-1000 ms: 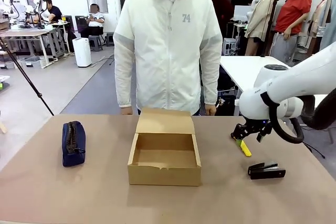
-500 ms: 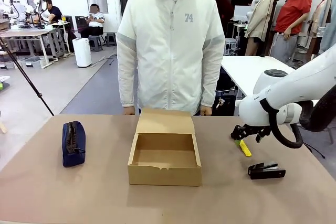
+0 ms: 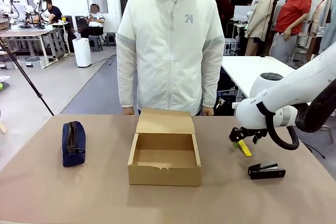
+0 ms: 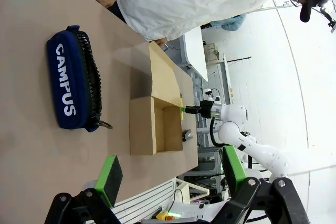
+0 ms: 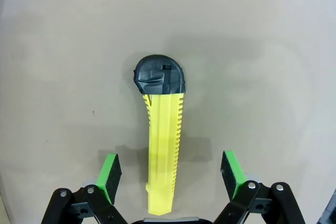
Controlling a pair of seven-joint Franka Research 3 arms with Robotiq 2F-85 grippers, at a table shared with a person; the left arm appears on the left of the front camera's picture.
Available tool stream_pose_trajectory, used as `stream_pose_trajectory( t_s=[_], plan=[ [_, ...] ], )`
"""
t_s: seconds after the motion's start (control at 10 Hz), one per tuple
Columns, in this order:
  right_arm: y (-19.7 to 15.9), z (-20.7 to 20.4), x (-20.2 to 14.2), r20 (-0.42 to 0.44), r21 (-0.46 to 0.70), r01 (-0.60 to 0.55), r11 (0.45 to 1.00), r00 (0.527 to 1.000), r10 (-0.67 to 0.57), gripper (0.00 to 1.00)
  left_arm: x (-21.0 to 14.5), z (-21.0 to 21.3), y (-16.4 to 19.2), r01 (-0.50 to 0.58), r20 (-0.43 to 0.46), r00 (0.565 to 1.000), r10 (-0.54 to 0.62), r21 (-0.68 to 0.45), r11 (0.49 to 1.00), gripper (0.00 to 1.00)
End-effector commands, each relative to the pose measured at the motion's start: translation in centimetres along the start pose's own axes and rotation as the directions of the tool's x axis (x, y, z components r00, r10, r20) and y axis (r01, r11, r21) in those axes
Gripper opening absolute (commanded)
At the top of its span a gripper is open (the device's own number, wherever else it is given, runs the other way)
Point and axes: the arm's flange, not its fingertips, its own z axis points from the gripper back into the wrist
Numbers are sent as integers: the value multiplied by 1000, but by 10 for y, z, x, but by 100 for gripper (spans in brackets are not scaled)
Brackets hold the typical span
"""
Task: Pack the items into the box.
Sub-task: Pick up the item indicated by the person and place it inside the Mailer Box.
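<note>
The brown cardboard box stands open at the table's middle, its flap lid raised toward the person. A navy-blue zippered pouch lies to its left, and a black stapler to its right. The yellow-and-black pen-like tool lies flat between box and stapler. My right gripper hovers just over it, open; in the right wrist view the tool lies lengthwise between the green pads, untouched. My left gripper is open above the table, looking at the pouch and the box.
A person in a white jacket stands at the far edge behind the box, hands down by the table edge. Bare tabletop lies in front of the box and pouch. The other arm shows far off in the left wrist view.
My right arm has come down and a little left, bringing its open gripper closer over the yellow tool. Box, pouch and stapler have not moved.
</note>
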Motion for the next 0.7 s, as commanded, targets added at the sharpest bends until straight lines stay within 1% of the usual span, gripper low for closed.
stream_pose_trajectory(
  t_s=[0.0, 0.1, 0.3, 0.4, 0.5, 0.6],
  plan=[
    [8, 15, 7, 4, 27, -50, 998, 999, 50, 100, 0, 2, 0, 16, -6, 1000, -16, -5, 1000, 100],
    [0, 0, 0, 0, 0, 0, 1000, 1000, 0, 100, 0, 2, 0, 16, -6, 1000, -16, -5, 1000, 100],
    [5, 5, 3, 5, 5, -12, 1000, 1000, 12, 100, 0, 2, 0, 16, -6, 1000, -16, -5, 1000, 100],
    [5, 12, 9, -68, -10, -26, 1000, 997, 25, 100, 0, 2, 0, 16, -6, 1000, -16, -5, 1000, 100],
    [3, 18, 18, -113, -21, -53, 998, 992, 51, 100, 0, 2, 0, 16, -6, 1000, -16, -5, 1000, 100],
    [-1, 15, 32, -147, 2, -76, 997, 986, 75, 100, 0, 2, 0, 16, -6, 1000, -16, -5, 1000, 100]
  ],
)
